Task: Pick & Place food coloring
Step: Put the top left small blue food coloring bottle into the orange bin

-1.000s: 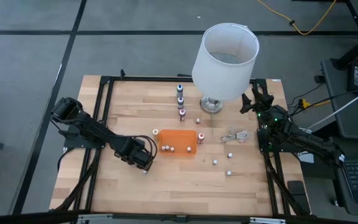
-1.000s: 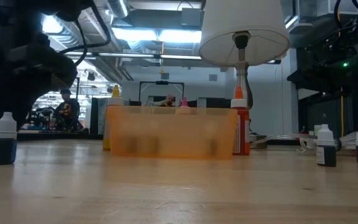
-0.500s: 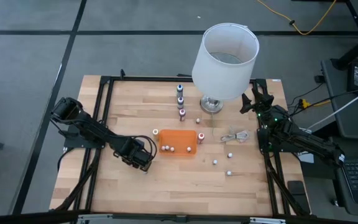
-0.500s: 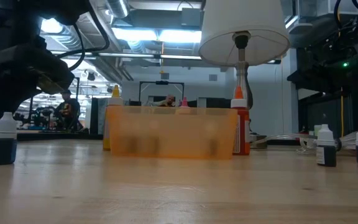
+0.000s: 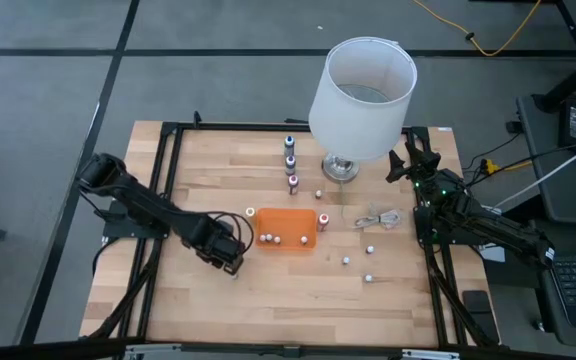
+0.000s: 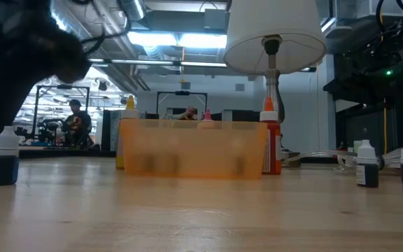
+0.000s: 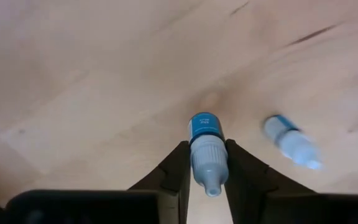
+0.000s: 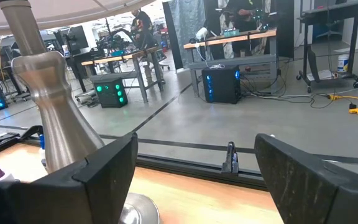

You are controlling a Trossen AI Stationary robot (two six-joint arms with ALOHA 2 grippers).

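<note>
A pale butcher-block table (image 5: pixel 208 305) framed by black rails carries an orange tray (image 5: pixel 288 229) at its centre, with a white-shaded lamp (image 5: pixel 360 95) on a metal base standing toward the far edge. The left hand (image 5: pixel 230 256), low over the wood just beside the tray's left end, is closed on a blue food coloring bottle (image 7: pixel 205 149), its two fingers (image 7: pixel 176 171) pressing either side of the pale cap; a second blue bottle (image 7: pixel 289 140) stands upright on the wood close by. More bottles stand in a short row (image 5: pixel 290 163) left of the lamp base, a few sit inside the tray, and others are scattered on the wood right of it, near a coiled white cable (image 5: pixel 377 218). The right hand (image 8: pixel 194 168) waits wide open and empty at the table's far right edge, beside the lamp. Beyond the table, a workshop stretches out under ceiling lights, with benches, equipment and a person (image 6: pixel 75 120) in the distance.
</note>
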